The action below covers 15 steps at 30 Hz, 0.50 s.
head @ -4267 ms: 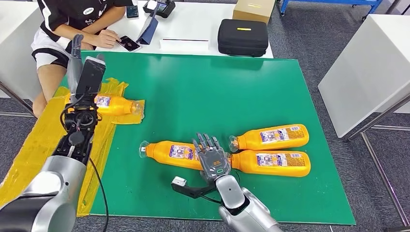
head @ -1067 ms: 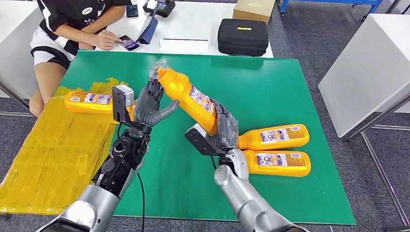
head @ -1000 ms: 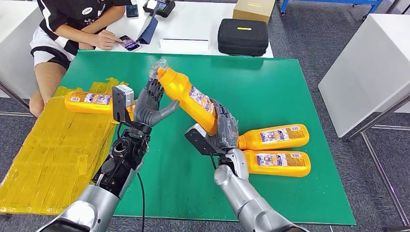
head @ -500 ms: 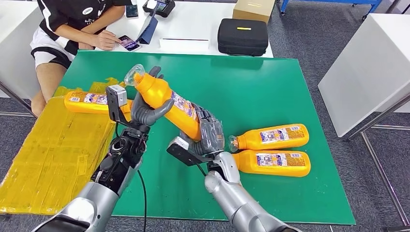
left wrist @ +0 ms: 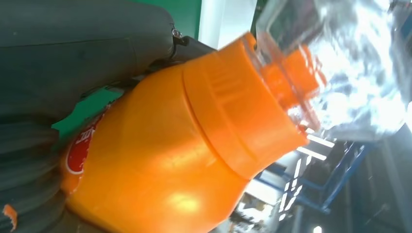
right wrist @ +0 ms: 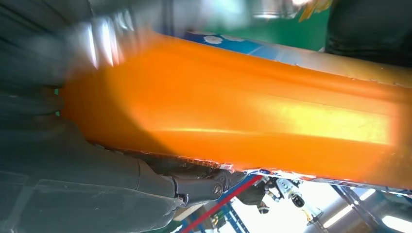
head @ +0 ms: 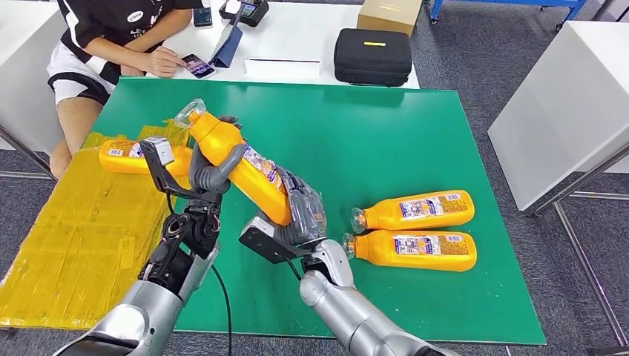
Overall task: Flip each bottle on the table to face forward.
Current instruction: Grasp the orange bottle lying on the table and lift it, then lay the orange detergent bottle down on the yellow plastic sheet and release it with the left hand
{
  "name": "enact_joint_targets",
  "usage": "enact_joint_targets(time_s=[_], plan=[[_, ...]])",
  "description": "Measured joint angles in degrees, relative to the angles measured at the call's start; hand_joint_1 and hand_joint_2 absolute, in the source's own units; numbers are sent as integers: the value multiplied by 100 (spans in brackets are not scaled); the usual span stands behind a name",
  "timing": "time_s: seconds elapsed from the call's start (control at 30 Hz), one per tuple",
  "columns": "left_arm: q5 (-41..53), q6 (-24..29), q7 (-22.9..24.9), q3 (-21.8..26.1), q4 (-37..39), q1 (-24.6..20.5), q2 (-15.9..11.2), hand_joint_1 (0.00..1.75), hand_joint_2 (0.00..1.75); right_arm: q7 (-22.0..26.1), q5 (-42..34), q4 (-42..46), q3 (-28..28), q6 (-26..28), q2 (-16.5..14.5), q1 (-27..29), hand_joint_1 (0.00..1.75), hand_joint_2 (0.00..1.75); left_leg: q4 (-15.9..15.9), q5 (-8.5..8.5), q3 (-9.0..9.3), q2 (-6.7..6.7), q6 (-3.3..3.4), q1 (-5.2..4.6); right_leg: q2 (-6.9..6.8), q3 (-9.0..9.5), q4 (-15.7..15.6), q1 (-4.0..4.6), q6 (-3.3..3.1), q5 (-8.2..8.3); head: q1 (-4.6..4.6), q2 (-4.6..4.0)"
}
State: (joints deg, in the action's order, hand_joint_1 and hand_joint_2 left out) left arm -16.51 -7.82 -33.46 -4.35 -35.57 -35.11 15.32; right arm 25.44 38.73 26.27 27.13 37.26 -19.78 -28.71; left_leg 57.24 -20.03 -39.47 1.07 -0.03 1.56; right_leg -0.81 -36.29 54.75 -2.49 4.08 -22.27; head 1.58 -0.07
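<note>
Held bottle [head: 237, 163] above mat [head: 386, 133] left part; two bottles [head: 415, 230] lying right; fourth bottle [head: 122, 156] on sheet [head: 67, 245] far left

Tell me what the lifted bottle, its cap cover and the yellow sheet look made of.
Lifted bottle: glossy orange plastic, by its sheen. Cap cover: clear rigid plastic, probably moulded. Yellow sheet: thin creased plastic, likely a bag.
</note>
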Motion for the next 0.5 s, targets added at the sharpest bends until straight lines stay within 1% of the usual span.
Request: enact_joint_targets(time_s=[0.2,0.23,0.33,0.37,0.43,0.5], plan=[[-153,86,-2,134,-60,70,30,175,175,264,-211,-115,20,1,-1,-20,175,175,0,0,0,0,0,0,0,-2,0,1,0,0,1,0],[-163,92,-2,147,-70,81,32,175,175,283,-217,-126,18,1,-2,-20,131,175,0,0,0,0,0,0,0,-2,0,1,0,0,1,0],[-194,136,-20,171,-83,87,33,175,175,404,-257,-143,-13,1,0,-1,0,44,0,0,0,1,0,1,1,-3,0,1,0,0,-1,0],[-187,204,-50,181,-100,85,32,175,175,516,-306,-138,-37,0,3,26,0,0,0,-1,0,2,0,1,2,-4,0,1,0,0,-1,0],[-17,541,-191,199,-197,78,19,175,175,816,-511,-68,-119,-14,23,136,0,0,0,-1,0,3,-1,1,3,-5,0,1,0,0,0,0],[304,1009,-364,211,-362,70,-23,175,175,1044,-764,72,-240,-49,64,279,0,0,0,0,-2,1,0,1,-2,-5,0,1,0,-1,1,0]])
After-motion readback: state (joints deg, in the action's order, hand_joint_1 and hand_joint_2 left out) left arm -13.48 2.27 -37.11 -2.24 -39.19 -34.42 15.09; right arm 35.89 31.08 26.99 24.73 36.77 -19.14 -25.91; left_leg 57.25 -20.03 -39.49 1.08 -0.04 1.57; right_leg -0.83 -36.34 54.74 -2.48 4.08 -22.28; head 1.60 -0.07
